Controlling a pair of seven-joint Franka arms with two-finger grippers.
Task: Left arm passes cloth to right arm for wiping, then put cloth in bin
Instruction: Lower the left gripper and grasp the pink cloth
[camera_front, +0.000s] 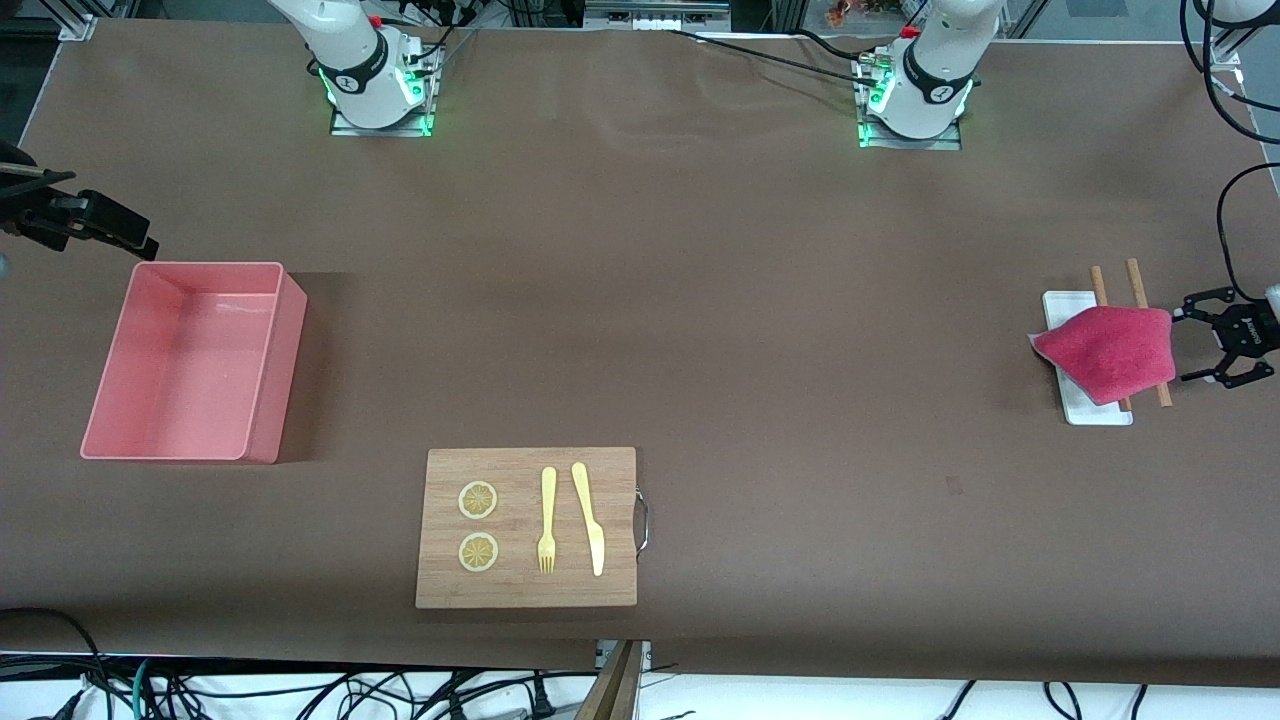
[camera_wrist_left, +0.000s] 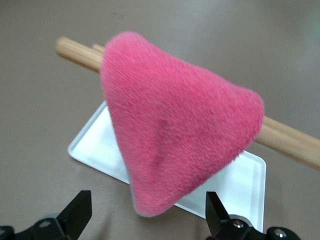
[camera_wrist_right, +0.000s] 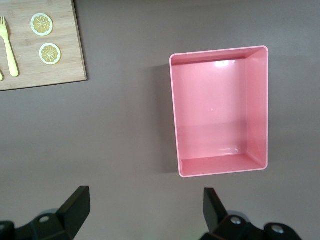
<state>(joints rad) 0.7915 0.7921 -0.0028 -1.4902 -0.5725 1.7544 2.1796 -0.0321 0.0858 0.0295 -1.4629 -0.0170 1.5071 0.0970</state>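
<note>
A brown sheet (camera_front: 700, 300) covers the whole table, smooth apart from faint creases near the arm bases. Along the table's edge nearest the front camera, loose black cables (camera_front: 300, 690) lie on a pale floor.

Nearest that camera on the sheet is a wooden cutting board (camera_front: 526, 527) with a metal handle. It carries two lemon slices (camera_front: 478, 500), a yellow plastic fork (camera_front: 547, 520) and a yellow plastic knife (camera_front: 590, 518) side by side.

Farther back, toward the right arm's end of the table, stands the bin (camera_front: 270, 370), a salmon-pink tub with nothing in it. The right gripper (camera_front: 105, 225) hangs just past the bin's farther corner, and its wrist view shows the black fingers (camera_wrist_right: 75, 207) spread wide with nothing between them. That arm is moving slowly.

Toward the left arm's end, the cloth (camera_front: 1105, 352) is draped over two wooden sticks (camera_front: 1135, 275) that rest across a small white tray (camera_front: 1095, 412). Its fuzzy crimson-pink face is up, with a thin grey edge showing at its lowest corner in the left wrist view. The left gripper (camera_front: 1195, 348) sits just beside the cloth, jaws wide and apart from it, gripping nothing.

Farthest back, both white arm bases (camera_front: 375, 75) are bolted down with green lights glowing at their feet. Metal framing runs past them. A small white marking on the left gripper body is too small to read.
</note>
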